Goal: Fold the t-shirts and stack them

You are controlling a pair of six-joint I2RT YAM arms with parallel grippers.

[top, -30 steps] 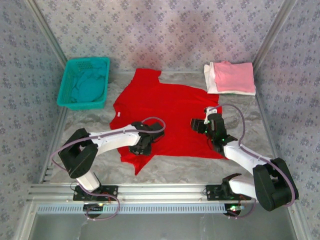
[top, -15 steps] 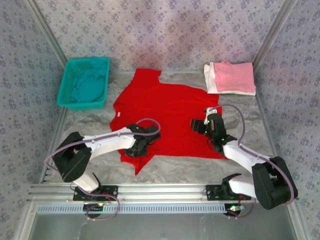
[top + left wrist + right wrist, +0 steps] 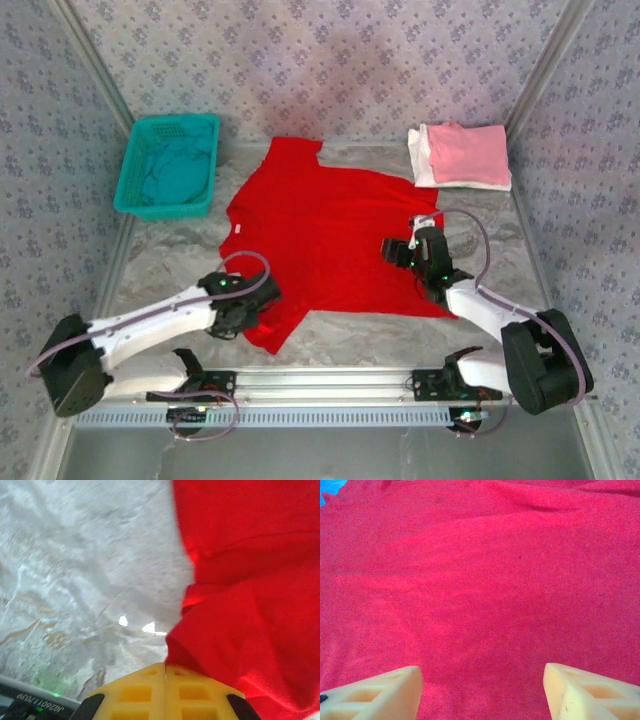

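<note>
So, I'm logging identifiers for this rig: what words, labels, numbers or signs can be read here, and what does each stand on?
White printed code on the dark strip at the bottom left of the left wrist view: upside down and blurred, not safely readable.
Red t-shirt, pink t-shirt, teal basket: no print or label visible.
Nothing else legible.

Pale walls (image 3: 350, 60) with a small purple print stood on three sides. The surface (image 3: 175, 250) was glossy grey-white marble, a metal rail (image 3: 330, 384) along its near edge.
</note>
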